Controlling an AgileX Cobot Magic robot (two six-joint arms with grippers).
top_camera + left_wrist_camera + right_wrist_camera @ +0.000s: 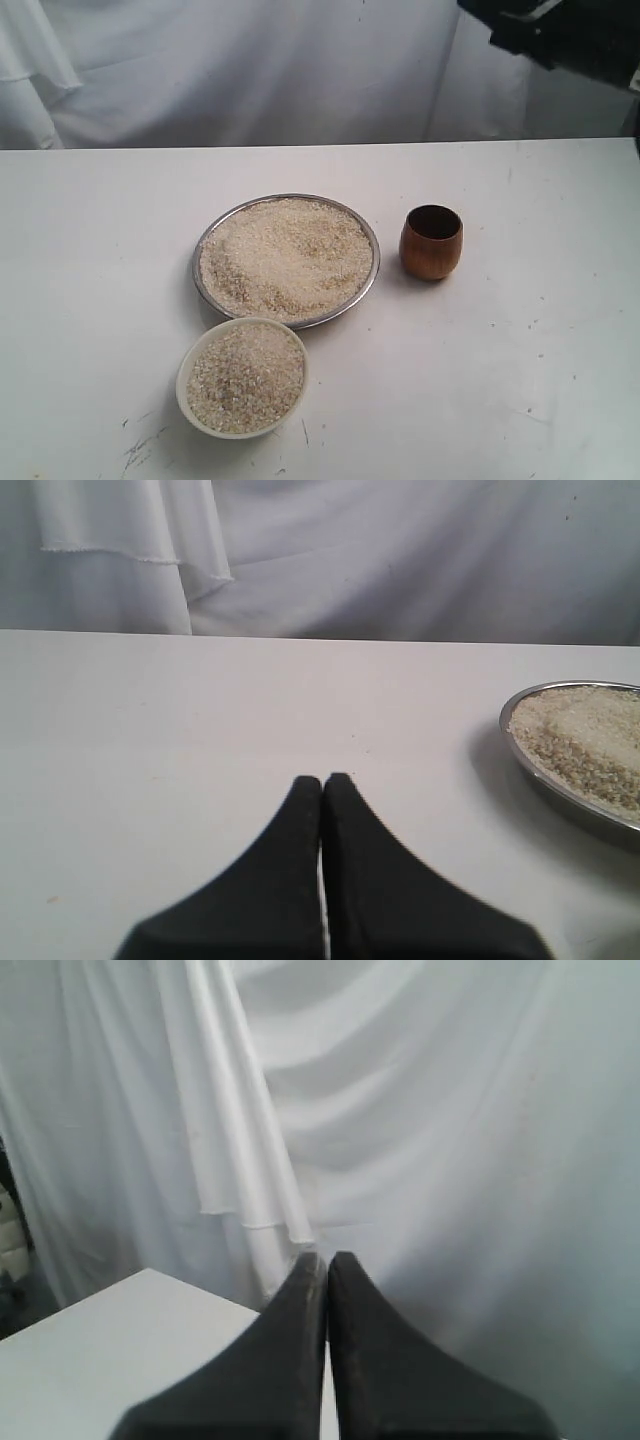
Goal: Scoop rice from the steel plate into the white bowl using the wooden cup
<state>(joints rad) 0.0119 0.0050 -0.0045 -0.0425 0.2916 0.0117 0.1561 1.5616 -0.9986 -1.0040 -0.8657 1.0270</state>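
On table [530, 390], wooden cup [431, 243] upright, well apart from closed right jaws.

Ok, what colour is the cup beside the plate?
Reddish-brown wooden cup with a dark inside, clearest in the exterior view.

Pale rice [287, 258] fills the steel plate [376, 258] and white bowl [181, 385]; the wooden cup [431, 250] stands upright beside the plate.

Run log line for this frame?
left gripper: shut, empty | right gripper: shut, empty | wooden cup: upright, ungrasped | rice: in steel plate and white bowl
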